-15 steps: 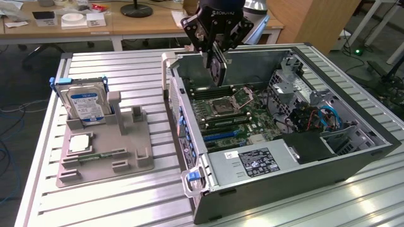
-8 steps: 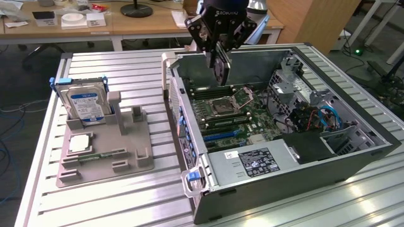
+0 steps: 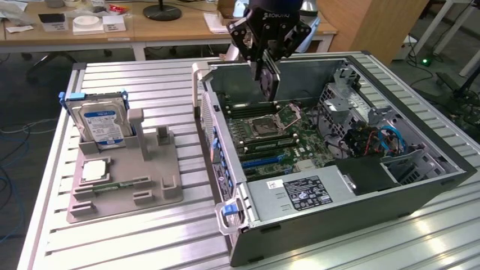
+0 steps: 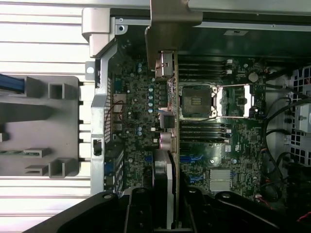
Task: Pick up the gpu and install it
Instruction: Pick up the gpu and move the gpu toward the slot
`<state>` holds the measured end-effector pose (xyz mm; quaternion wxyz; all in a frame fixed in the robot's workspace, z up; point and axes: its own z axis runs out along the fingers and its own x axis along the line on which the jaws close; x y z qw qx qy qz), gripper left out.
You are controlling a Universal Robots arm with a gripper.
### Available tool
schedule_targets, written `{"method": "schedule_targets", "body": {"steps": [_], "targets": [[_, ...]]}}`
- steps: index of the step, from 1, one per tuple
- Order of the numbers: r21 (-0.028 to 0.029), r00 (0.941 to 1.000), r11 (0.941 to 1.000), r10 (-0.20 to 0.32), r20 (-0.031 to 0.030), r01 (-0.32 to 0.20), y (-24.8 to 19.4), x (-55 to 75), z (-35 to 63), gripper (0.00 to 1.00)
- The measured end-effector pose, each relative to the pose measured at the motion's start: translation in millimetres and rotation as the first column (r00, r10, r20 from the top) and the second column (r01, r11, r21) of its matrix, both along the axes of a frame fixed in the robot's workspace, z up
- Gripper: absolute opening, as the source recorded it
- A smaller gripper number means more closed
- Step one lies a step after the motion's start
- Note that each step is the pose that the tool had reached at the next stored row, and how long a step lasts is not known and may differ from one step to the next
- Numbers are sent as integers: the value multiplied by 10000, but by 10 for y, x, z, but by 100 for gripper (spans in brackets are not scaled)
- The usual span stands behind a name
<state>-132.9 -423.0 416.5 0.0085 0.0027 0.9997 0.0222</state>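
My gripper [image 3: 264,68] hangs over the open computer case [image 3: 420,188], shut on the gpu [image 3: 271,90]. The gpu is a thin dark card held upright on its edge, its lower end above the motherboard [image 3: 289,143] near the CPU socket [image 3: 275,120]. In the wrist view the gpu [image 4: 166,119] runs edge-on between my gripper's [image 4: 167,206] two fingers, with its metal bracket [image 4: 172,19] at the far end by the case wall. It hovers above the board beside the CPU socket [image 4: 197,99], apart from the blue slots [image 4: 192,159].
A grey parts holder [image 3: 127,169] lies on the slatted table at the exterior view's left. It carries a blue-labelled hard drive [image 3: 101,124], a square chip [image 3: 94,169] and a green memory stick [image 3: 112,184]. Cables and drive bays [image 3: 379,140] crowd the case's right side.
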Motion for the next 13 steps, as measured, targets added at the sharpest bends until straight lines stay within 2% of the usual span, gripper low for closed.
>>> {"method": "schedule_targets", "body": {"steps": [13], "targets": [[0, 10000, 10000, 0, 0, 0, 0, 140, 0, 29]]}}
